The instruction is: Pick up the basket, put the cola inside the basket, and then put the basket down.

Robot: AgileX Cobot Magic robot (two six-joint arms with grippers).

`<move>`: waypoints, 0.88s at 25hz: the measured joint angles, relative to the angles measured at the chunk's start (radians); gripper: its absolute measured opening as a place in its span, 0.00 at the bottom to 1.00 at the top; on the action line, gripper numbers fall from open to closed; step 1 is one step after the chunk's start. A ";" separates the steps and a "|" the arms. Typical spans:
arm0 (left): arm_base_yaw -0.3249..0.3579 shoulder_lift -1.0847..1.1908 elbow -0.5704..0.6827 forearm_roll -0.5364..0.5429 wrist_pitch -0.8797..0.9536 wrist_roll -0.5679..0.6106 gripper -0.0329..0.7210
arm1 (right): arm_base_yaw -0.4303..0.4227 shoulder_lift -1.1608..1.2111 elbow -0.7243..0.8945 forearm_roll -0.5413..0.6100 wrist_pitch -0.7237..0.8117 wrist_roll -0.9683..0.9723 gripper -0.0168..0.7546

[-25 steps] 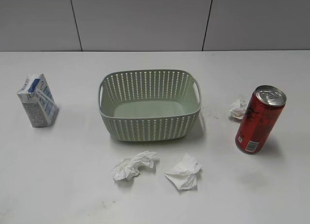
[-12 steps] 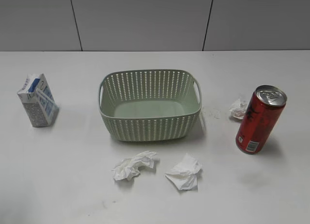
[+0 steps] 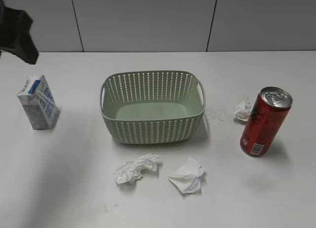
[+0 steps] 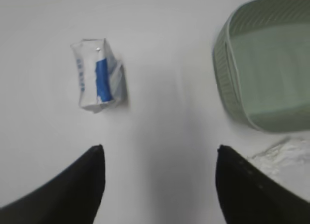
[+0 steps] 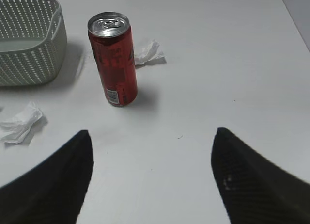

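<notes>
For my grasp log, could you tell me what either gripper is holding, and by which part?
Nothing: left gripper and right gripper are both open above the table.

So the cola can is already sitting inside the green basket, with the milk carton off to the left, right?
Not quite. The cola can stands upright on the table to the right of the basket, which is empty, as the exterior view shows. The carton is indeed off to the left.
</notes>
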 joint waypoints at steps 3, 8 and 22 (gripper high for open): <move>-0.032 0.140 -0.105 -0.001 0.018 -0.040 0.74 | 0.000 0.000 0.000 -0.004 0.000 0.000 0.78; -0.075 0.335 -0.244 -0.003 0.034 -0.108 0.75 | 0.000 0.000 0.000 -0.011 0.000 0.001 0.78; -0.145 0.584 -0.336 -0.012 0.004 -0.289 0.76 | 0.000 0.000 0.000 -0.015 0.000 0.003 0.78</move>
